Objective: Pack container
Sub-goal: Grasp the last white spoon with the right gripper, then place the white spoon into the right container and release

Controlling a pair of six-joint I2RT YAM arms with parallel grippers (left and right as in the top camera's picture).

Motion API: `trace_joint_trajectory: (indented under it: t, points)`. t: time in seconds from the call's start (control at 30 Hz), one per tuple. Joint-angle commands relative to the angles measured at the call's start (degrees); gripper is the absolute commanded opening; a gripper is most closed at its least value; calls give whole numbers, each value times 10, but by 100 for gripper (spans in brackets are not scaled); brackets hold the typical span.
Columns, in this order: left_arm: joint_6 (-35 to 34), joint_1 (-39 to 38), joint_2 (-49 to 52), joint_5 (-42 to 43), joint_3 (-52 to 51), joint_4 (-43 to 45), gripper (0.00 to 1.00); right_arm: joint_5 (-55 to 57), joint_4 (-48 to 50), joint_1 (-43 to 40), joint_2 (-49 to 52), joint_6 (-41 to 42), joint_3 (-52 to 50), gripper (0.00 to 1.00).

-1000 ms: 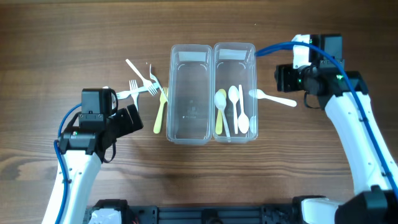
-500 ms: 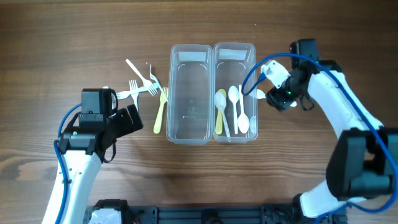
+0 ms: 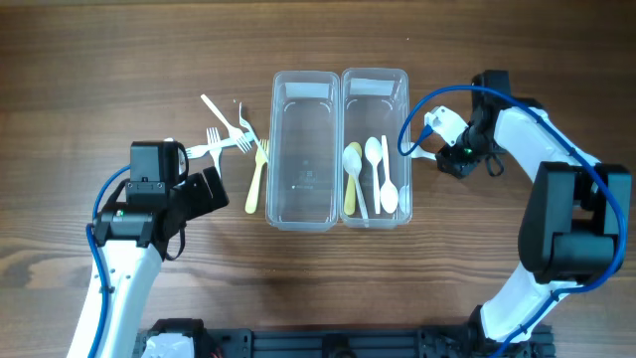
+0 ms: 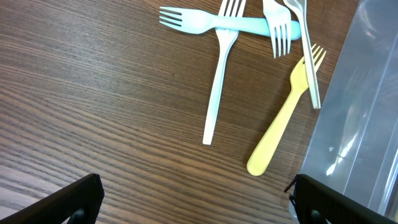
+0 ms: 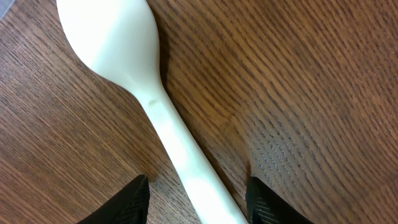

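Observation:
Two clear containers stand side by side. The left one [image 3: 302, 149] is empty; the right one [image 3: 375, 99] holds a yellow spoon [image 3: 352, 177] and three white spoons [image 3: 381, 171]. A white spoon [image 5: 149, 93] lies on the table just right of the containers. My right gripper [image 5: 198, 196] is open, low over it, with its fingertips on either side of the handle; it also shows in the overhead view [image 3: 455, 157]. A yellow fork [image 4: 285, 118] and several white forks [image 4: 217, 81] lie left of the containers. My left gripper [image 4: 196, 199] is open and empty, near the forks.
The wooden table [image 3: 119, 60] carries the containers at the middle. The wall of the left container [image 4: 360, 106] is at the right edge of the left wrist view. The right arm's blue cable [image 3: 412, 119] loops over the right container's edge.
My right gripper has moved down and left to the white spoon beside the right container and now straddles its handle. The left arm has not moved.

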Motion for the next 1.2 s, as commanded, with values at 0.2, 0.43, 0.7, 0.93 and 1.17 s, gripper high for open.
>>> trace_joint_trajectory:
  t: [0.2,0.43,0.7,0.93,1.17]
  points:
    - [9,3,0,-8,12,2,100,-5,-15,-1,41,4,-5,35]
    - [9,3,0,-8,12,2,100,77,14,-11,46,184,-9,25]
    - [9,3,0,-8,12,2,100,58,-6,-26,46,500,-9,12]
    - [9,3,0,-8,12,2,100,-92,-24,-26,-28,568,-6,4]
    - [9,3,0,-8,12,2,100,-162,-34,14,-294,613,8,4]
